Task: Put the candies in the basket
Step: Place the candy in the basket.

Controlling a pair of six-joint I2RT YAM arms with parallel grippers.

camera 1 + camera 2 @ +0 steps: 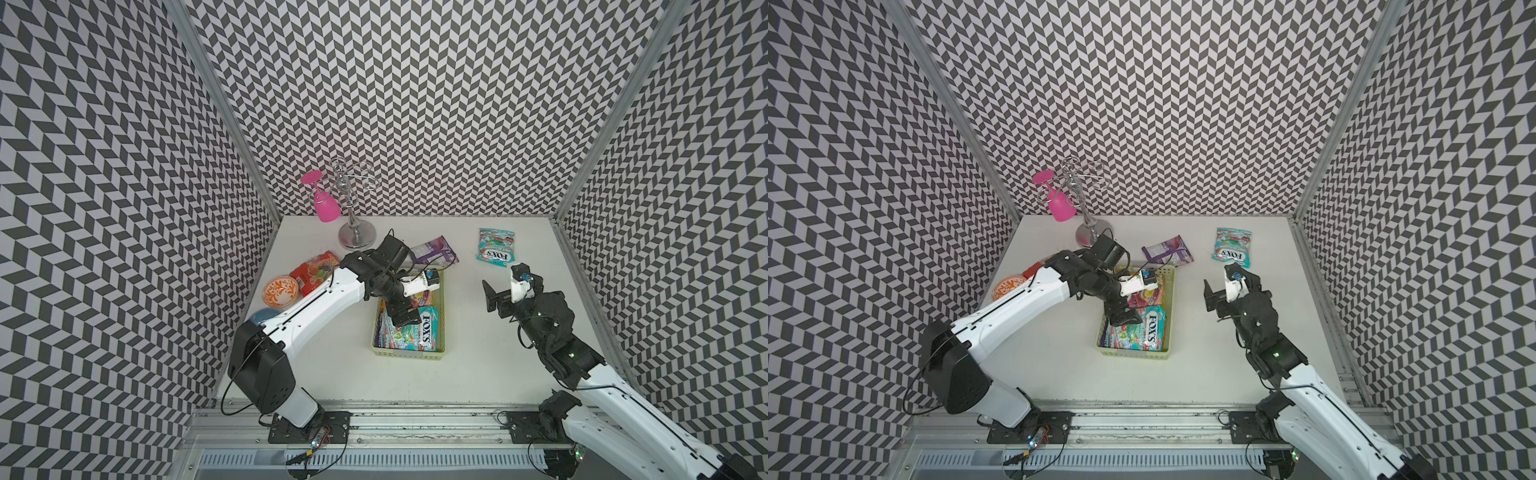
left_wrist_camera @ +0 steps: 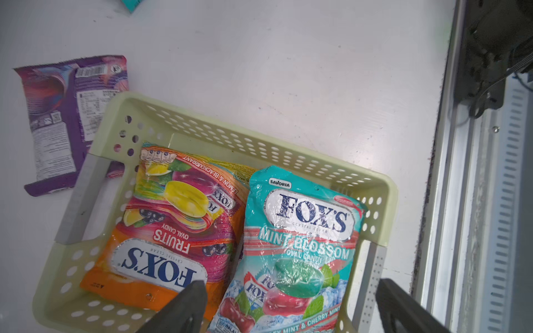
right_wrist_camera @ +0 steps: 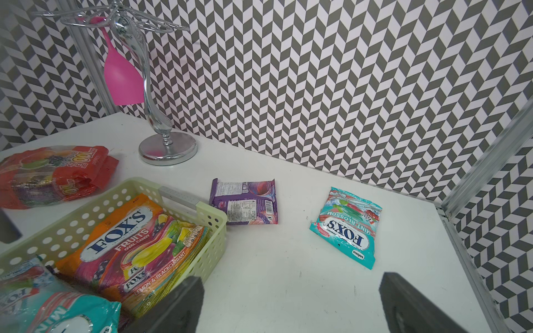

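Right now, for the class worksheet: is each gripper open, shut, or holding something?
Left gripper: open, holding nothing, over the Mint Blossom bag in the basket.
Right gripper: open, empty.

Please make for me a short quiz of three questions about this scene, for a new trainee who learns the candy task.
1. How many candy bags show inside the basket?
2. True or false: the purple bag lies outside the basket.
3. Of the left fingers and the right fingers, which hold a bag? A left, B right, C neither.
Key: 1. two, an orange bag and a teal bag; 2. true; 3. C.
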